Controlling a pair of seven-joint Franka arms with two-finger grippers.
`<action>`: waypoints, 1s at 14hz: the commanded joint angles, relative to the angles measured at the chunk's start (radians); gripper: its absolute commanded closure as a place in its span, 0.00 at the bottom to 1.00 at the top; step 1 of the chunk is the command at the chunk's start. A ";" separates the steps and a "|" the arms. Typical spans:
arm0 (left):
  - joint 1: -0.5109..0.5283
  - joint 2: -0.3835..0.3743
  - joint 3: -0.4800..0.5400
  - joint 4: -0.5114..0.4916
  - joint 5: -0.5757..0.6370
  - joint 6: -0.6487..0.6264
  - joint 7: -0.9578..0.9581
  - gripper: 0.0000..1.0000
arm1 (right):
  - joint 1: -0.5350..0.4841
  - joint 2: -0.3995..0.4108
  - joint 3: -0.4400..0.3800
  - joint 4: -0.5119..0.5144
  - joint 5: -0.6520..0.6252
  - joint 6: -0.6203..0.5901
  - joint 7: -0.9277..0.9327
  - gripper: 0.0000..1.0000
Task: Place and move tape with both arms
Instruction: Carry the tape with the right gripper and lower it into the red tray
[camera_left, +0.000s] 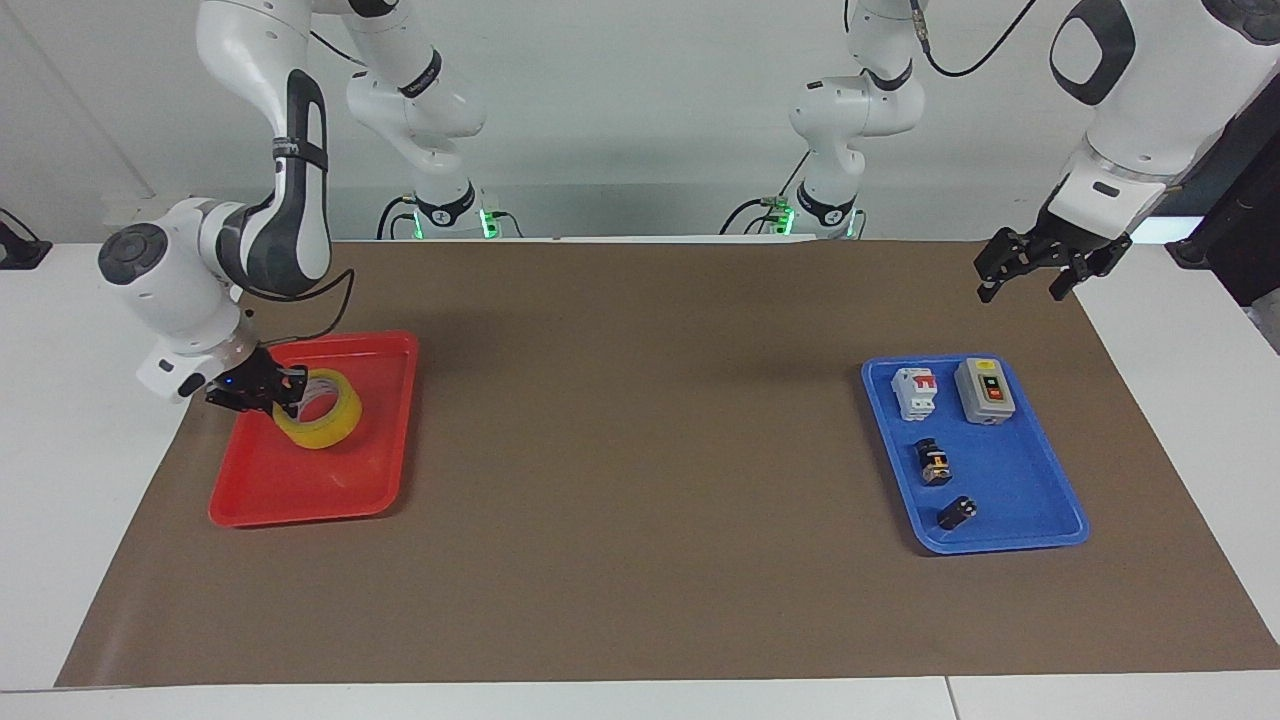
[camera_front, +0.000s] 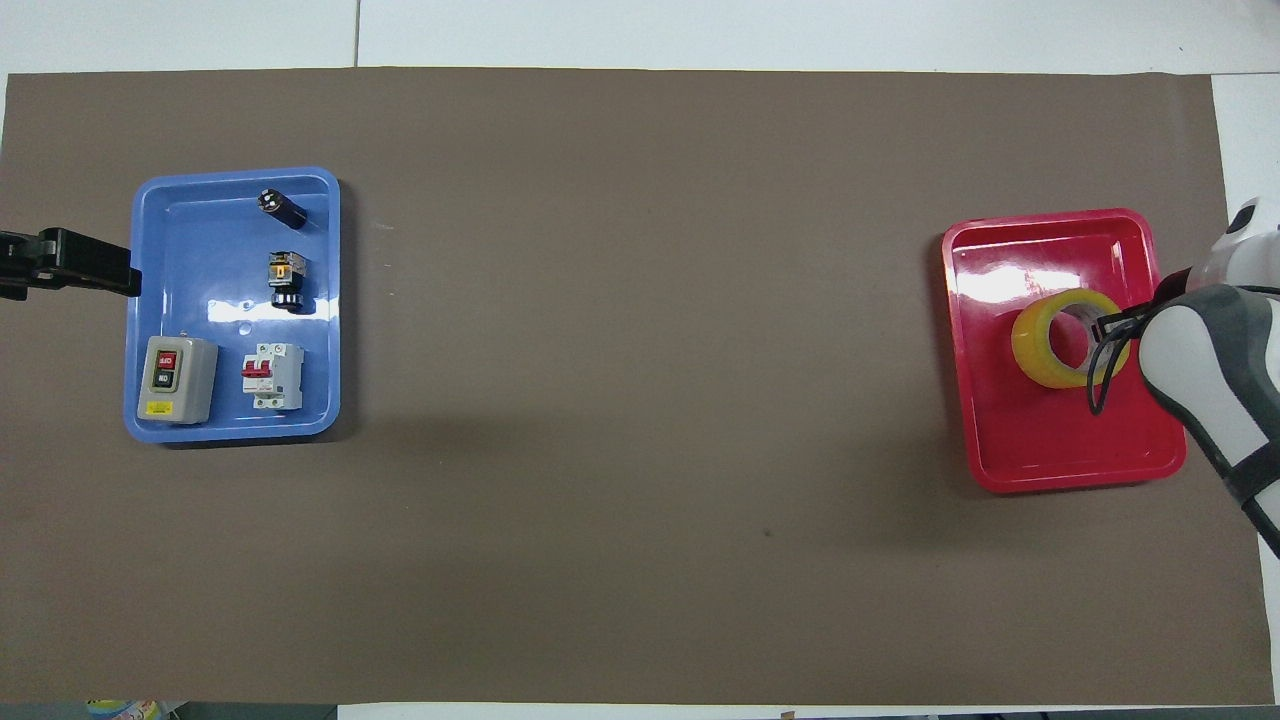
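Over the red tray (camera_left: 385, 350) at the right arm's end of the counter (camera_left: 640, 600) sits the one relation you need to watch: the tape (camera_left: 320, 422) is inside the tray, and the right gripper (camera_left: 262, 392) is at the part of the ring that faces the counter's edge. Its fingers appear to straddle the ring's wall, one inside the hole and one outside, and they look closed on it. The ring's hole faces up, so the roll is flat or close to flat; whether its underside already touches the tray floor, you cannot tell for sure from either view. From above, the tape (camera_front: 1065, 338) lies near the middle of the tray (camera_front: 1050, 460), clear of the rim on every side.

The right arm comes in from outside the tray, its wrist bent low and its last link angled down toward the roll. If release is next, I judge that you should open and lift straight up, so the inner finger clears the core without dragging the ring.

The left gripper (camera_left: 1030, 262) waits in the air, near the blue tray (camera_left: 1010, 540), its fingers spread apart and holding nothing.
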 joint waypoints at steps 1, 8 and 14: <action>0.002 -0.018 0.005 -0.008 -0.022 -0.008 0.020 0.00 | -0.037 -0.038 0.015 -0.059 -0.009 0.031 -0.027 1.00; -0.011 -0.024 0.000 -0.012 -0.019 -0.014 0.017 0.00 | -0.052 -0.002 0.018 -0.041 -0.009 0.036 -0.038 0.00; -0.008 -0.025 0.002 -0.014 -0.019 -0.026 0.017 0.00 | 0.010 -0.041 0.030 0.294 -0.007 -0.391 -0.021 0.00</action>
